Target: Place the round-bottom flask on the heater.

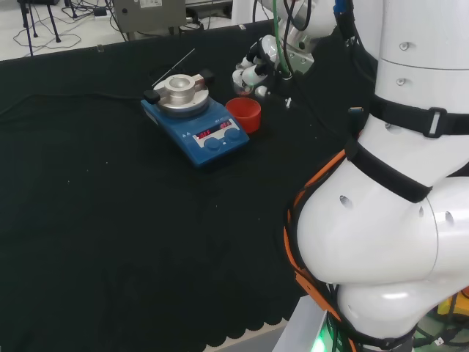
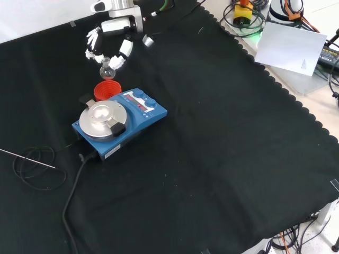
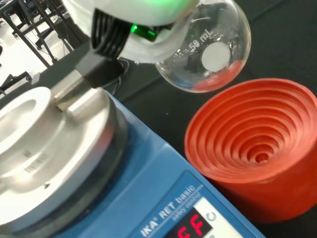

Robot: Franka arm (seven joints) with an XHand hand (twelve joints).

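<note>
In the front view, going left to right: a thin metal probe (image 2: 26, 157) on a coiled black cable (image 2: 37, 174) lies at the left edge of the tabletop (image 2: 222, 159). Next comes one blue heater (image 2: 119, 124), its round silver block (image 2: 103, 116) on top and two blue knobs on the sloped front panel. One red ribbed stand (image 2: 107, 90) sits just beyond the heater on the far side, touching or almost touching it, with nothing resting in it. Above the stand hangs one clear round-bottom flask (image 2: 107, 71), lifted off the cloth, its bulb down. The robot hand (image 2: 108, 45) comes in from the far edge with its fingers curled round the flask's upper part, gripping it.

In the head view the heater (image 1: 196, 121) stands left of the stand (image 1: 244, 114), and the robot hand (image 1: 256, 70) is above and just right of the stand.

The wrist view shows the flask (image 3: 208, 54) bulb hanging over the stand (image 3: 257, 148), beside the heater's silver block (image 3: 49, 144).
</note>
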